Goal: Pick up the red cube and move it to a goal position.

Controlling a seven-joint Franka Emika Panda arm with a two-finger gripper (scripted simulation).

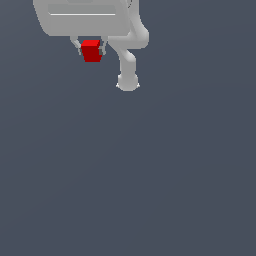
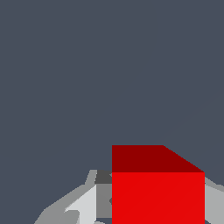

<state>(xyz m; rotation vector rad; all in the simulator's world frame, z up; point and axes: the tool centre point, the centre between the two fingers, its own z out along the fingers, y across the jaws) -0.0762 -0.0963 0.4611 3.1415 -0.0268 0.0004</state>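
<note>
The gripper (image 1: 91,50) grips the red cube (image 1: 91,51), apparently aloft over bare grey ground (image 1: 150,175).

A plain, flat, dark slate-grey surface (image 1: 150,175) fills both views as backdrop, uniform in tone, without markings or visible edges.

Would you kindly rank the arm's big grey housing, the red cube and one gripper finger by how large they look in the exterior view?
1. Grey housing, largest, though cut off by the frame edge.
2. Red cube.
3. Gripper finger, smallest; only a sliver shows beside the cube.
</note>
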